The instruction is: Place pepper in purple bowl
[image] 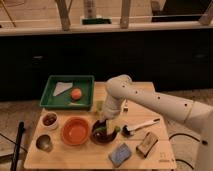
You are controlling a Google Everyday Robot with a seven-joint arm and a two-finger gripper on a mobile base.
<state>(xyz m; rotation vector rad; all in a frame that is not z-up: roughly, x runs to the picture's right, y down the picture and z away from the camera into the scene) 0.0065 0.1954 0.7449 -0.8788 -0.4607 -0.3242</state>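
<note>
The end effector (107, 126) is hovering right over the purple bowl (103, 135), the pepper (103, 129) directly beneath it; its grip state I cannot tell.

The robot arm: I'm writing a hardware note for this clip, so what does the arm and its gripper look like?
The arm is glossy white, built of thick rounded segments with a bulbous joint and small dark dots along the casing. No markings or loose cables show on it. The gripper at its end, low over the purple bowl, looks darker; its details are unclear.
</note>
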